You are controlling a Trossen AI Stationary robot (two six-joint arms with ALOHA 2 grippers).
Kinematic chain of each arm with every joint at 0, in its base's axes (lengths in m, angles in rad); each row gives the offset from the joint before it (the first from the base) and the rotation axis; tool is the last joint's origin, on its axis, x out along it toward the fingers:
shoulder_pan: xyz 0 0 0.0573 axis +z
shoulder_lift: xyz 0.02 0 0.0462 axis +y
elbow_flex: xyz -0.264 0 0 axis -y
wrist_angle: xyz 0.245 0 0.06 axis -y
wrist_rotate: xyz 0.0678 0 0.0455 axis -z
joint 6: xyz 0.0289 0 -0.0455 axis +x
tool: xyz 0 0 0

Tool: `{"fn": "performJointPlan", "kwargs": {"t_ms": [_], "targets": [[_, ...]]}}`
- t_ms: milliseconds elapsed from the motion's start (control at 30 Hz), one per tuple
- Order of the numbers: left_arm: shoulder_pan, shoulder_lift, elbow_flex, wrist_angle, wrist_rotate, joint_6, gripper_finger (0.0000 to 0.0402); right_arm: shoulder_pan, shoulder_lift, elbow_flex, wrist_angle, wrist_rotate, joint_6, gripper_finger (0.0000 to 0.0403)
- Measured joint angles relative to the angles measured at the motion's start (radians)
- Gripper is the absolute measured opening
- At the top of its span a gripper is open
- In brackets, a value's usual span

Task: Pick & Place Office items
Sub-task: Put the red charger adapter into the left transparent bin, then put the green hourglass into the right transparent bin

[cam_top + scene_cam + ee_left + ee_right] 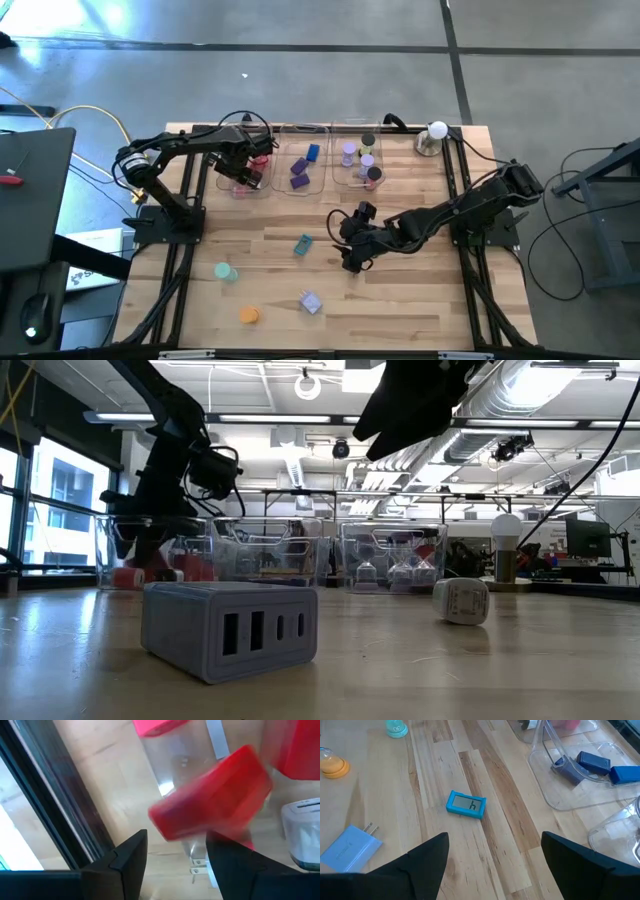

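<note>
My left gripper [243,170] hangs over the leftmost clear tray [262,183], fingers parted, and a red block [212,795] sits just ahead of them inside that tray, apart from both pads. My right gripper [352,262] hovers wide open and empty above the table's middle, with the blue block [466,804] lying flat on the wood nearby.

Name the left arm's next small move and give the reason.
Probably lift the left gripper straight up out of the left tray. Its fingers stand apart, and the red block shows blurred just beyond them, seemingly dropping among the other red pieces, so nothing seems left to hold there. The right gripper hangs open above the table.
</note>
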Motion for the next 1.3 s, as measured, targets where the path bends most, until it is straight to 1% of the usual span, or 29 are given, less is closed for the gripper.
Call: {"fn": "performJointPlan", "kwargs": {"t_ms": [133,300,467,633,700,867,1000,1067,1167,1300], "targets": [[0.0,-0.003,0.0,0.0,-0.02,-0.01,0.0195,0.0,0.0,0.0,0.0,0.0,0.0,0.0306],[0.0,-0.037,0.011,-0.016,-0.025,-0.013,0.0195,0.0,0.0,0.0,0.0,0.0,0.0,0.0306],[0.0,-0.115,0.047,-0.076,-0.023,-0.014,0.0195,0.0,0.0,0.0,0.0,0.0,0.0,0.0306],[-0.022,-0.235,0.088,-0.128,0.008,-0.017,0.0195,0.0,0.0,0.0,0.0,0.0,-0.002,0.0306],[-0.041,-0.291,0.09,-0.129,0.041,-0.014,0.0195,0.0,0.0,0.0,0.0,0.0,-0.005,0.0306],[-0.093,-0.419,0.09,-0.133,0.23,-0.017,0.0195,0.0,0.0,0.0,0.0,0.0,-0.006,0.0306],[-0.158,-0.499,0.09,-0.146,0.361,-0.037,0.0195,0.0,0.0,0.0,0.0,0.0,-0.006,0.0306],[-0.208,-0.53,0.09,-0.156,0.401,-0.093,0.0195,0.0,0.0,0.0,0.0,0.0,-0.007,0.0306],[-0.293,-0.564,0.09,-0.162,0.432,-0.195,0.0195,0.0,0.0,0.0,0.0,0.0,-0.007,0.0306],[-0.435,-0.571,0.09,-0.211,0.439,-0.389,0.0195,0.0,0.0,0.0,0.0,0.0,-0.007,0.0306]]}}
